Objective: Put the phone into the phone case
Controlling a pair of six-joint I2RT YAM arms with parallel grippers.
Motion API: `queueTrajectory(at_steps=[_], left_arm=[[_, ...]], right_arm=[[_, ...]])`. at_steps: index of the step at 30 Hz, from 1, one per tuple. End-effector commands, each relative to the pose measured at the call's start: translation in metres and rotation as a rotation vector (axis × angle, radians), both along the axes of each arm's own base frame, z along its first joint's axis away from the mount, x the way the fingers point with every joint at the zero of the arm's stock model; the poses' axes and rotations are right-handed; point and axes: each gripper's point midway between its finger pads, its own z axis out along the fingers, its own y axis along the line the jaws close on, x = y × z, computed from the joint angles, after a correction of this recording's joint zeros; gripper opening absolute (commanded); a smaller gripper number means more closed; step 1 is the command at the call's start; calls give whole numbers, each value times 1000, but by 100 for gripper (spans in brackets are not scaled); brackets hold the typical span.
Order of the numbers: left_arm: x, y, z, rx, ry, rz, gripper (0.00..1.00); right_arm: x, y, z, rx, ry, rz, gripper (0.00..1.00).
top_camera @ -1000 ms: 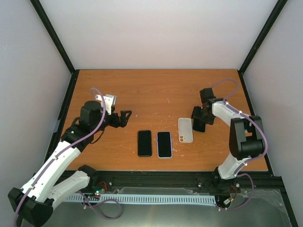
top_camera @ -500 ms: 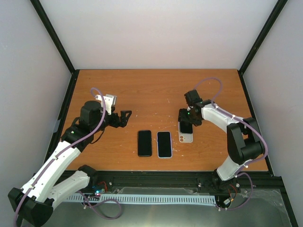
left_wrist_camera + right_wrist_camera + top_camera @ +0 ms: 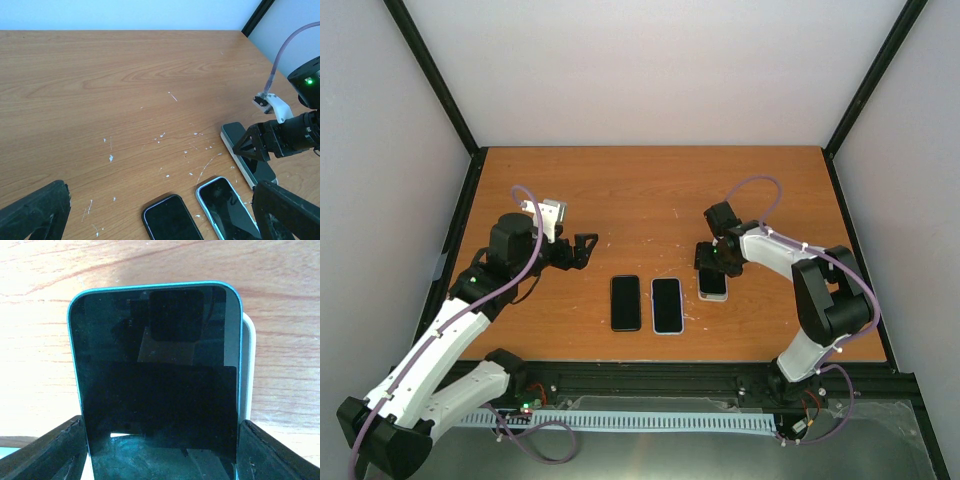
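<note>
A black-screened phone [image 3: 160, 365] with a teal edge sits between the fingers of my right gripper [image 3: 160, 450], which is shut on its sides. The phone lies over the pale phone case [image 3: 247, 365], whose rim shows along its right side. From above, the right gripper [image 3: 712, 257] is over the far end of the phone [image 3: 713, 282], with the case's [image 3: 712, 297] near rim peeking out. In the left wrist view the phone [image 3: 250, 162] rests on the case [image 3: 234, 156]. My left gripper [image 3: 588, 248] is open, above bare table to the left.
Two other phones lie side by side near the table's front: a dark-edged one [image 3: 625, 302] and a light-edged one [image 3: 666, 305], just left of the case. White scratches mark the wooden table [image 3: 125, 100]. Black frame posts stand at the corners.
My right gripper has carried the phone leftward from beside the case to over it, and it now covers the case. The left arm has not moved.
</note>
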Motion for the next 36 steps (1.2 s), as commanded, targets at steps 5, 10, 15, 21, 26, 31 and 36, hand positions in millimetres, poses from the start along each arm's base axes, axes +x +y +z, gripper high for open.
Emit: queueTrajectory(at_steps=[5,10,15,21,26,31,36], left_arm=[[1,1,9,-7,-28,0,99],[1,1,8,-7,-28,0,99],[1,1,8,-7,-29,-2,99],[1,1,8,-8,-28,-2,100],[1,1,8,-8,-28,-1,99],[1,1,9,-9,-31,-1,99],[0,1,9,-9,-29,-4,99]], right_arm=[[-2,0,-3,-3,-31,-28,56],[-5,1,-3,-6,-27,-40,56],[-2,3,11,4,-70,-32,56],[1,4,26,20,-111,-26,56],[-4,1,19,12,-91,-42,56],[-6,2,8,21,-83,-48,56],[-9,-3,-1,2,-74,-63,60]])
